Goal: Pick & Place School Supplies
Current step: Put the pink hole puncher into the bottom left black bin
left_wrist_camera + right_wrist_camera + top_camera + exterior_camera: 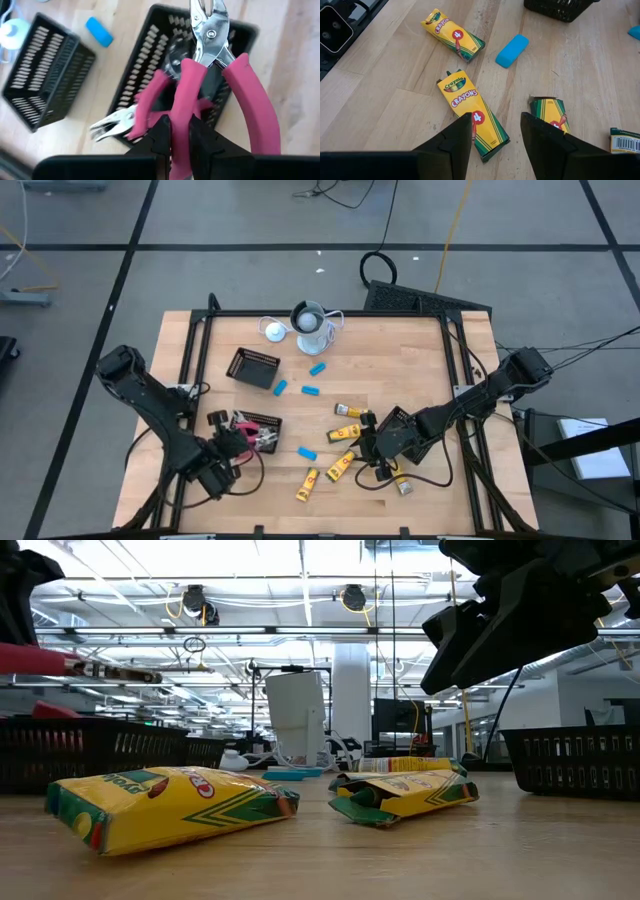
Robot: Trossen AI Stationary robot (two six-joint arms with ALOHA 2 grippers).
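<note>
My left gripper (181, 122) is shut on red-handled pliers (210, 65) and holds them above a black mesh basket (145, 60) at the table's near left. A second pair of pliers (117, 122) lies in that basket. The low view shows the held pliers (70, 662) raised over the basket rim. My right gripper (496, 122) stands open above yellow crayon boxes (472, 112) (550, 112) at the near right and touches nothing. Blue erasers (311, 392) lie flat on the wood. My left gripper pinches one pink handle (182, 107) of the pliers between its two fingers, toward that handle's free end. The fingers slant down from the near left and run along the handle. The pliers hang clear of the basket, steel jaws (210, 25) pointing away, the other handle (255, 110) spread free.
A second black basket (252, 367) sits farther back. A white-grey cup with a cable (310, 320) stands near the far edge. More crayon boxes (307, 483) (347, 411) and erasers (306, 452) lie scattered mid-table. A black frame (455, 370) borders the wooden top.
</note>
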